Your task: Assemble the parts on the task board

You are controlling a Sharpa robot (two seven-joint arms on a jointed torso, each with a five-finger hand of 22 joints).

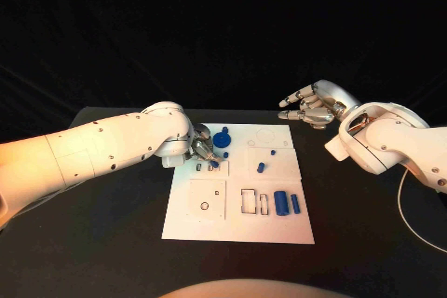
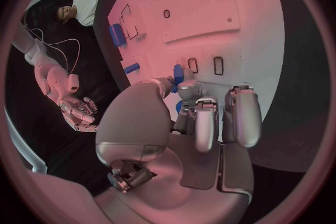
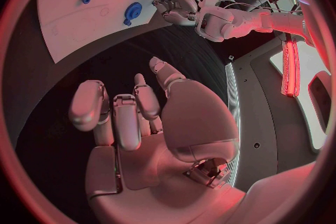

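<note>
The white task board lies in the middle of the black table. My left hand hangs low over the board's far left part. Its thumb and a fingertip pinch a small blue part beside two narrow slots. A round blue part stands just beyond that hand. Two small blue pegs lie mid-board, and two blue cylinders lie at the right beside rectangular cut-outs. My right hand is raised past the board's far right corner, fingers apart, holding nothing.
The left forearm crosses the table on the board's left side. The right forearm slants in over the table's right side. Bare black table surrounds the board in front and to the right.
</note>
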